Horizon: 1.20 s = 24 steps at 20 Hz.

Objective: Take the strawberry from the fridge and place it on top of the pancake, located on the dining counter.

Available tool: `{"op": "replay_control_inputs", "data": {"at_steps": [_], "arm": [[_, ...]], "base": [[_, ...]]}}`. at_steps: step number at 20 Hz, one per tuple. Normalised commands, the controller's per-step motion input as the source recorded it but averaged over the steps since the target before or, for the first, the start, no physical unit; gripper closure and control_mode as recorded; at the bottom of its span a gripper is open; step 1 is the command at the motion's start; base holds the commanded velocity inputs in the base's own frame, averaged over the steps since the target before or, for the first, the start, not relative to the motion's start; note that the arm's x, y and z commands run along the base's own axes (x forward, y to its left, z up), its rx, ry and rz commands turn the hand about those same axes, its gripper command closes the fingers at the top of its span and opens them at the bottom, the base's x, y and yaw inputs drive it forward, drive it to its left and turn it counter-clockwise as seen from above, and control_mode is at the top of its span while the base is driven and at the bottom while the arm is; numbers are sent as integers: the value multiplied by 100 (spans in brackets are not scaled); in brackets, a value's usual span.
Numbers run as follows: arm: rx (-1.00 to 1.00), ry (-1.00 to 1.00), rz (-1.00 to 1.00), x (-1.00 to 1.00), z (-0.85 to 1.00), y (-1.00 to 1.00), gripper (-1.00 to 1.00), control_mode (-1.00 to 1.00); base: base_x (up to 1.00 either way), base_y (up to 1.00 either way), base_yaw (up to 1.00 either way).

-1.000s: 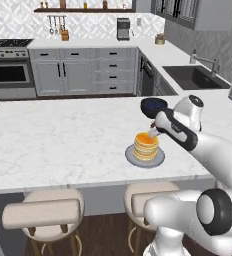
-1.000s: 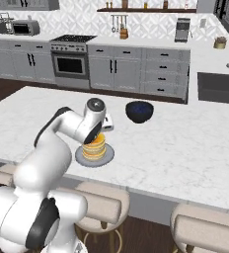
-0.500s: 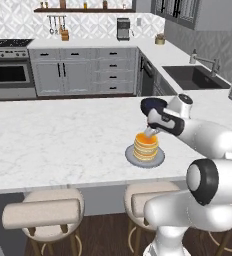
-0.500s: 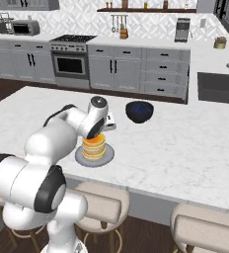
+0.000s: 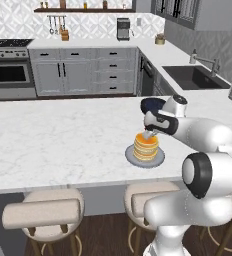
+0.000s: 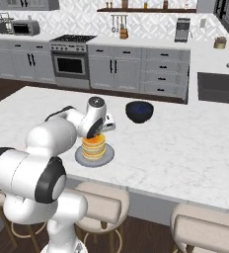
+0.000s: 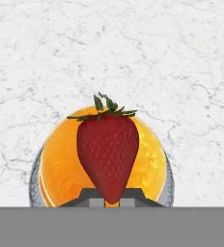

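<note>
Left base view: the gripper [image 5: 149,134] is hanging just over the pancake [image 5: 146,146] on the dining counter [image 5: 63,135]. Right base view: it is hovering above the stack. Hand view: nearly closed fingertips [image 7: 87,197] are pinching the strawberry [image 7: 107,154] over the pancake.

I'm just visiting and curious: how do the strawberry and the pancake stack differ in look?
The strawberry is deep red and pointed, with green leaves; the pancake stack is golden orange and round. The strawberry is narrower, covering just the middle of the stack. The gripper pinches the strawberry's tip, while the pancakes rest on a grey plate. Both are food.
</note>
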Motion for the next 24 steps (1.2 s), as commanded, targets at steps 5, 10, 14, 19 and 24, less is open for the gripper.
{"op": "replay_control_inputs", "data": {"at_steps": [5,10,14,19,24], "arm": [[-4,1,4,-1,-3,23,100,-100],[-4,4,2,5,-23,3,100,-100],[-1,6,1,0,-22,0,100,-100],[0,1,2,0,-2,0,100,-100],[0,1,0,0,0,0,100,-100]], "base": [[0,0,0],[0,0,0],[0,0,0],[0,0,0],[0,0,0]]}}
